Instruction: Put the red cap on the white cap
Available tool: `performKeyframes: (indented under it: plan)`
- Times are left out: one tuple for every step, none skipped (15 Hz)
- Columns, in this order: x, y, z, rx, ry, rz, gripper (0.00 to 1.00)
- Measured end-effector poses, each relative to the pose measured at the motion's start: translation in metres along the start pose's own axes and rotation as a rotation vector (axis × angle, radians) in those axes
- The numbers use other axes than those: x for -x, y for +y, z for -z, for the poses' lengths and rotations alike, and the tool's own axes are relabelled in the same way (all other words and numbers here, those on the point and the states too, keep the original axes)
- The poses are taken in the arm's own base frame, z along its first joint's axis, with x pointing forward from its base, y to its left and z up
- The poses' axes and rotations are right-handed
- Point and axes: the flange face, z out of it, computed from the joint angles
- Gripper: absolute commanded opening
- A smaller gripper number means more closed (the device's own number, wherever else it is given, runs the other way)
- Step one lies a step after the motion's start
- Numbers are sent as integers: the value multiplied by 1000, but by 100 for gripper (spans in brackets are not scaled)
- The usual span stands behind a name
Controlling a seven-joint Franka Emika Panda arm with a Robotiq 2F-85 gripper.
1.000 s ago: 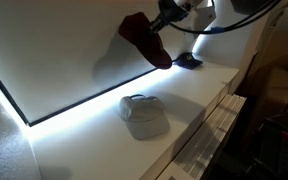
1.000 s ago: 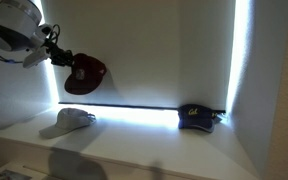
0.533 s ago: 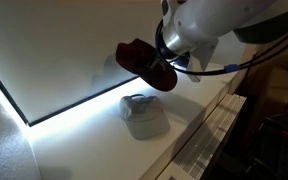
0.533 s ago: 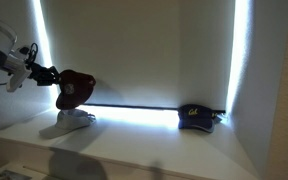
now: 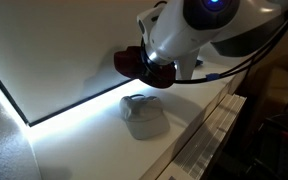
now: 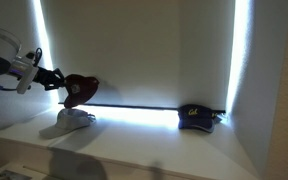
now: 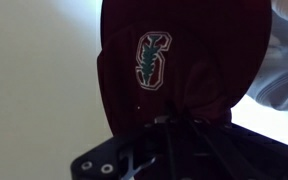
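Fabric, soft and light: the red cap (image 6: pixel 79 88) hangs pinched at its edge in my closed jaws, just above the white cap (image 6: pixel 72 119) on the counter (image 6: pixel 164 140). Rounded crown looks floppy, stitched emblem (image 7: pixel 152 60) facing my wrist view. I reckon it'll drape, not slide; the brim's the firmer hold.

The red cap (image 7: pixel 164 70) is matt cloth with a stitched emblem (image 7: pixel 152 60). The white cap (image 5: pixel 144 117) is cloth; the arm (image 5: pixel 184 35) is glossy plastic.
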Motion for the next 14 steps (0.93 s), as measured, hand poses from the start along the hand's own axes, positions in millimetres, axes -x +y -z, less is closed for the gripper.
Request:
performKeyframes:
  plan:
    - [-4,0,-4,-3,8,-1,1]
    - [-7,-1,-8,-6,16,1,1]
    - [-10,-1,-11,-7,26,3,29]
    - [-12,-2,-15,-12,30,-2,31]
    - [-14,-3,-18,-17,30,-9,36]
    - [-16,-3,-22,-24,30,-19,43]
    - [-18,-3,-25,-30,30,-29,51]
    - [-20,-3,-27,-36,31,-42,57]
    - [-20,-2,-30,-44,31,-56,66]
    - [-21,-1,-32,-51,31,-71,72]
    - [-21,0,-34,-57,31,-86,80]
    - [-20,2,-36,-60,28,-105,86]
    - [-18,3,-39,-62,25,-123,93]
    - [-17,4,-41,-65,20,-141,98]
